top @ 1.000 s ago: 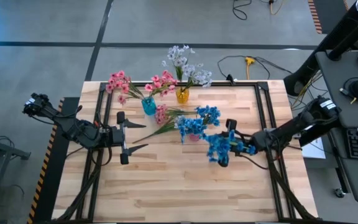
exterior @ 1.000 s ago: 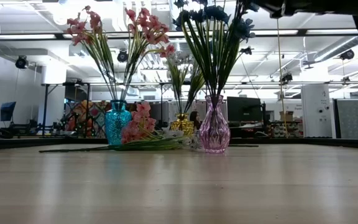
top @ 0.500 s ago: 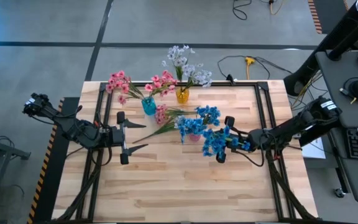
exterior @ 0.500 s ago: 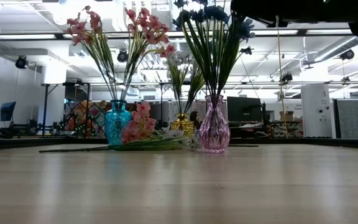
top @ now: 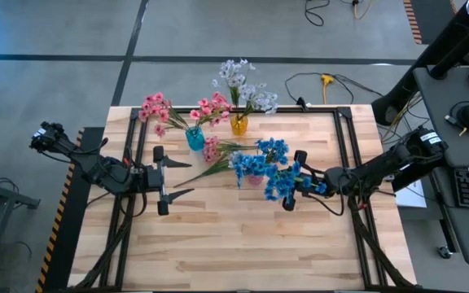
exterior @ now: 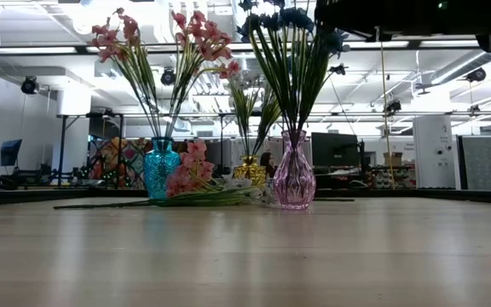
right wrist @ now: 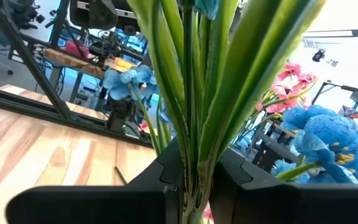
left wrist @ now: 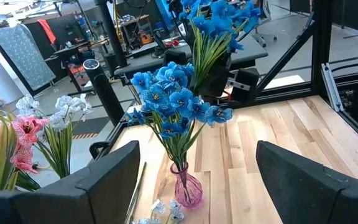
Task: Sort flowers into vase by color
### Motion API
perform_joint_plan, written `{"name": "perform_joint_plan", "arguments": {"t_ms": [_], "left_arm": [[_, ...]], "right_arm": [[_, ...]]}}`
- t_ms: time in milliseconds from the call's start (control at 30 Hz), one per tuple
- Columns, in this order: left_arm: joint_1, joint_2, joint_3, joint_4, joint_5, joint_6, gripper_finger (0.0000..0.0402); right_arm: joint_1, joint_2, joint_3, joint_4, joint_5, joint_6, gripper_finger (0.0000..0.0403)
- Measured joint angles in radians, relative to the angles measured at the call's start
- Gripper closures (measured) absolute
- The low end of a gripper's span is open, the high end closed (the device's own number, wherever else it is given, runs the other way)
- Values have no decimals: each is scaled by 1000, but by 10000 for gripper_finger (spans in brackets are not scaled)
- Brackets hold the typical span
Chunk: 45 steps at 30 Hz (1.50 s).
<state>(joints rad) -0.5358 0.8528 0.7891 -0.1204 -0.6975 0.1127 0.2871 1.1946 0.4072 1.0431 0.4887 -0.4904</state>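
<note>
High view: right claw (top: 293, 184) clamps blue flowers (top: 280, 182) beside pink vase (top: 254, 179); left claw (top: 169, 180) gapes empty.

Blue flowers (top: 281, 182) showing bright blue over green stems; pink vase (exterior: 294, 178) translucent; teal vase (exterior: 161, 168); yellow vase (top: 239, 125).

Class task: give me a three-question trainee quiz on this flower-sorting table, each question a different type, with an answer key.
1. True or false: the right gripper is shut on a blue spray.
2. Which vase holds blue flowers? A teal vase; B pink vase; C yellow vase.
3. Fill in: a pink spray lies flat on the ____.

Key: 1 true; 2 B; 3 table. The left gripper waits open.
</note>
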Motion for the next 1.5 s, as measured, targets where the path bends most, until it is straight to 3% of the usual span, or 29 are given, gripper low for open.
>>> {"name": "perform_joint_plan", "arguments": {"t_ms": [1500], "left_arm": [[0, 0, 0, 0, 0, 2, 99]], "right_arm": [[-33, 0, 0, -43, 1, 82, 365]]}}
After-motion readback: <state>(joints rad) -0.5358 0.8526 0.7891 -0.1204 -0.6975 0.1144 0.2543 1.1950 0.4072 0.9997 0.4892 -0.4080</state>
